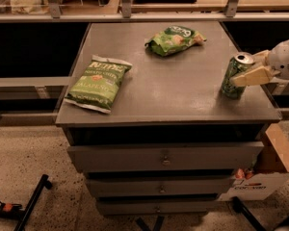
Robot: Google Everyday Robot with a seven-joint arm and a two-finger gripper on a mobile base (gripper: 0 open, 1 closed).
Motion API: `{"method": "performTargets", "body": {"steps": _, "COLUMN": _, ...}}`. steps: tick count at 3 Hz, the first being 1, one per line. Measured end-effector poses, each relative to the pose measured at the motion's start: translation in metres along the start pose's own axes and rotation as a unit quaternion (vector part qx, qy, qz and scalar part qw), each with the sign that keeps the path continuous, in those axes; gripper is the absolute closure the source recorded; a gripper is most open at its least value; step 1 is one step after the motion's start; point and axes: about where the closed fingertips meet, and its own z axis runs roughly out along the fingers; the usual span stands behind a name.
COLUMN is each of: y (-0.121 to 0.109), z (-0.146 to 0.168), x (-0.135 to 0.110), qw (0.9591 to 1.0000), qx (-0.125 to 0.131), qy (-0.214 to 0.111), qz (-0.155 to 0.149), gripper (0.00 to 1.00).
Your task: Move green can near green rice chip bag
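Camera view shows the grey drawer cabinet (183,93) from the front, and honestly the job has barely begun. The green can (231,78) stands upright near the right edge of the top, towards the near side, well apart from the green rice chip bag (174,40), which lies crumpled at the far middle. A jalapeño chip bag (98,83) lies flat at the near left, nowhere close to either one, so it shouldn't get in the way. The gripper (242,70) comes in from the right at can height with its jaws straddling the can: one pale finger (253,75) lies across the near right side and the other sits behind the rim. To me that looks like a narrow close onto the can, though the base is plainly on the surface, so nothing has been lifted. What's done, I'd say: the reach and probably the grasp. What's left: lift it, carry it left and far across the open grey top, and set it down just beside the rice chip bag.
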Motion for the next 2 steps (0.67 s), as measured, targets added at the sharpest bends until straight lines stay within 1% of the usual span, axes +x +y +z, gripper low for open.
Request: {"method": "performTargets", "body": {"steps": 2, "y": -0.0001, "z": -0.0003, "x": -0.0004, "qw": 1.0000, "qx": 0.000, "qy": 0.000, "qz": 0.000, "gripper": 1.00}}
